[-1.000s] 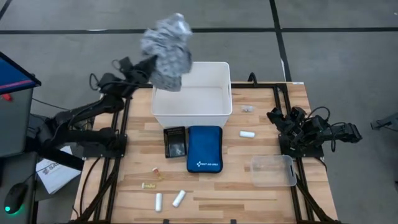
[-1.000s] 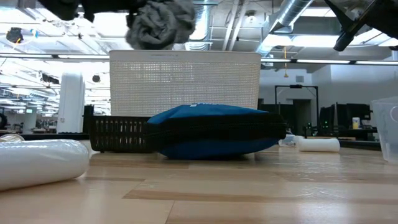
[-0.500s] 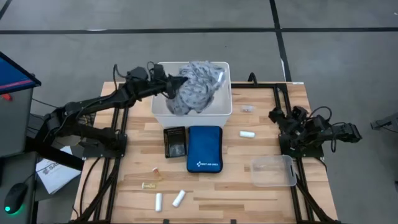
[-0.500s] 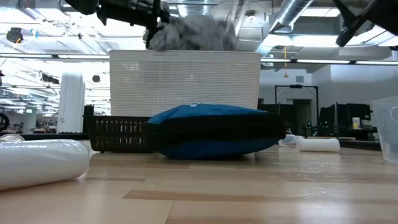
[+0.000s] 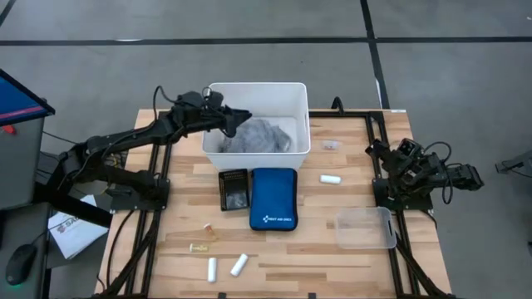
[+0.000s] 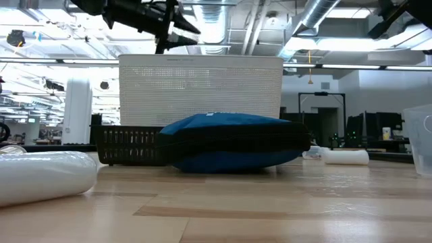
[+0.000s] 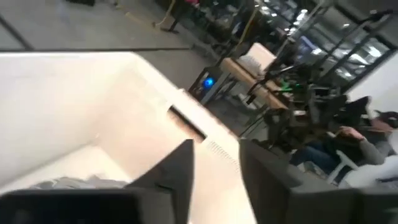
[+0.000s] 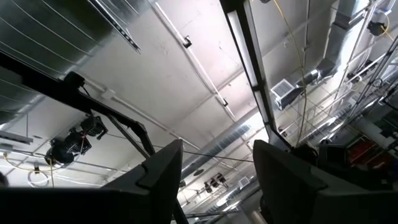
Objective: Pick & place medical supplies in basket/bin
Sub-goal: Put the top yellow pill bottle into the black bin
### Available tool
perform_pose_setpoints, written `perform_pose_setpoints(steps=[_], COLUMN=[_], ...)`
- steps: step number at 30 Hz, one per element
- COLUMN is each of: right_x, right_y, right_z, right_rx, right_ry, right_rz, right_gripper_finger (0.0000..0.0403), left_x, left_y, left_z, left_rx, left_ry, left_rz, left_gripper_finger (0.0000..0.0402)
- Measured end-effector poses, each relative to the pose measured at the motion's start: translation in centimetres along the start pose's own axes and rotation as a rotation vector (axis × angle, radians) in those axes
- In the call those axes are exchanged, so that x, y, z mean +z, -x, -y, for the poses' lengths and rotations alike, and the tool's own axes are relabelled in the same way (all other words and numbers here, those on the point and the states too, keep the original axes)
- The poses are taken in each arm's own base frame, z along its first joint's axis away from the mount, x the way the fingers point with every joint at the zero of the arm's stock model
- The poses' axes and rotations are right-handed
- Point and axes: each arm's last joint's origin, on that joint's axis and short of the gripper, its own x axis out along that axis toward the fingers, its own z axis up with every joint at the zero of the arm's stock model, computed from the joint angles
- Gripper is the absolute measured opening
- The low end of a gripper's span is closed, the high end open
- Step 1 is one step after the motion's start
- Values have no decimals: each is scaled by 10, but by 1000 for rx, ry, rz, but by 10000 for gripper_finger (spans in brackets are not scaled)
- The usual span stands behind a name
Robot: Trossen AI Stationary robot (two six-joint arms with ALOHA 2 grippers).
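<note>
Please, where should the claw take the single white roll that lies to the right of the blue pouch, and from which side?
Grip the white roll at its middle, coming straight down from above. It lies flat on the table, long axis left-right, so the fingers should close across its narrow width. Nothing crowds it.

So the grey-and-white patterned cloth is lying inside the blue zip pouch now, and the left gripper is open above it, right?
Not quite. The grey-and-white patterned cloth lies inside the white rectangular plastic bin, not the blue zip pouch, which sits shut on the table in front of it. The high view shows this. The left gripper is indeed open above it.
</note>
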Motion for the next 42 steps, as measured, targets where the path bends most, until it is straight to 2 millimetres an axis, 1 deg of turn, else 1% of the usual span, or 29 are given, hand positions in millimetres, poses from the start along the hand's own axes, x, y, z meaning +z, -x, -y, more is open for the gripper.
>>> perform_pose_setpoints(steps=[2, 4, 6, 8, 10, 13, 15, 17, 20, 24, 28, 30, 33, 36, 39, 42], right_x=[0, 0, 1, 1, 2, 4, 5, 5, 5, 8, 12, 12, 12, 12, 12, 12], right_y=[0, 0, 0, 0, 0, 0, 0, 0, 0, 0, 0, 0, 0, 0, 0, 0], right_z=[0, 0, 0, 0, -1, -2, -3, -4, -4, -6, -9, -9, -9, -8, -8, -8], right_rx=[-1, -6, -10, -19, -15, 5, 25, 42, 48, 65, 94, 97, 95, 94, 93, 93], right_ry=[0, 1, 3, 1, -20, -48, -54, -66, -83, -104, -113, -114, -113, -112, -112, -112], right_rz=[2, 6, 11, 23, 33, 40, 43, 42, 39, 63, 102, 106, 102, 101, 100, 100], right_gripper_finger=[193, 193, 193, 193, 193, 193, 193, 193, 193, 193, 193, 193, 193, 193, 193, 193], left_x=[2, 10, 21, 27, 26, 16, 3, -15, -41, -77, -109, -123, -139, -156, -176, -200], left_y=[0, 3, 11, 23, 33, 52, 65, 77, 95, 121, 150, 163, 178, 185, 186, 180], left_z=[2, 11, 24, 38, 48, 64, 76, 88, 105, 126, 144, 148, 154, 159, 161, 162], left_rx=[-40, -148, -296, -395, -478, -579, -607, -624, -627, -653, -659, -620, -581, -547, -511, -486], left_ry=[-14, -38, -95, -131, -153, -151, -122, -98, -78, -20, 11, 1, -62, -187, -404, -669], left_rz=[15, 66, 153, 190, 146, 7, -117, -263, -443, -751, -1055, -1170, -1245, -1243, -1201, -1154], left_gripper_finger=[161, 182, 192, 195, 190, 176, 169, 166, 170, 175, 174, 173, 173, 173, 172, 173])
